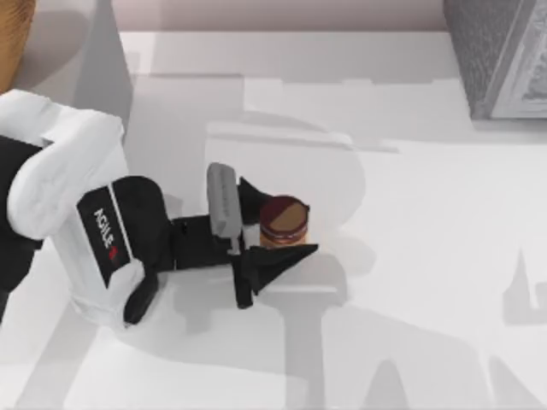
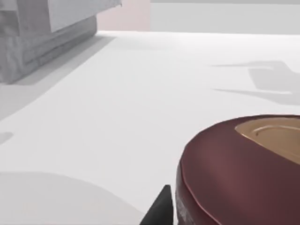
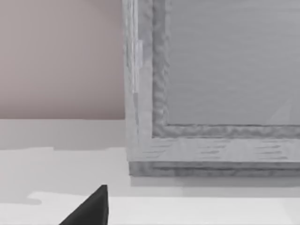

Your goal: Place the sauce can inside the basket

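Sauce can (image 1: 283, 220) upright on table (image 1: 410, 256); gripped by left gripper (image 1: 275, 224), fingers closed on its sides.

The left arm's black panel (image 1: 108, 229) reads "AGILE".

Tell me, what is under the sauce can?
The sauce can stands upright on the white table, between the left hand's fingers. Its base and the spot beneath are covered.
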You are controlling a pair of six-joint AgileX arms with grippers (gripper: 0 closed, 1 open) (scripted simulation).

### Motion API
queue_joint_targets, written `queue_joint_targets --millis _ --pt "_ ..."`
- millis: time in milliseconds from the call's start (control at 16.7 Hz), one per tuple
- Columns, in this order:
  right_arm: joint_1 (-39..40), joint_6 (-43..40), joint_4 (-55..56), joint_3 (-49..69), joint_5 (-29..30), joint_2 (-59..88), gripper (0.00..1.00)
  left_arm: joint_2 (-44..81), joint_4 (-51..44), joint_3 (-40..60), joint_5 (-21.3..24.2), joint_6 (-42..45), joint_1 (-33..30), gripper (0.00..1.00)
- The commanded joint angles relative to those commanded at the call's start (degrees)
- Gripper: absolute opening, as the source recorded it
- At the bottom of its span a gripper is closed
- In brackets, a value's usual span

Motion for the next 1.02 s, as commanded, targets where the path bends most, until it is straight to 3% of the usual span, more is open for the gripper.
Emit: queue_joint_targets --millis 240,480,1020 --pt "0.0 0.0 0.0 0.0 0.0 0.0 1.0 -0.6 -0.3 -0.3 0.3 0.0 0.4 0.0" --pt "0.0 0.0 0.0 0.0 0.0 0.0 1.0 -8.4 -4.6 -3.5 4.2 -0.2 4.2 0.0" --pt "0.0 0.0 0.0 0.0 0.0 0.0 1.0 -46.7 -26.3 -19.4 24.0 -1.4 23.9 0.0"
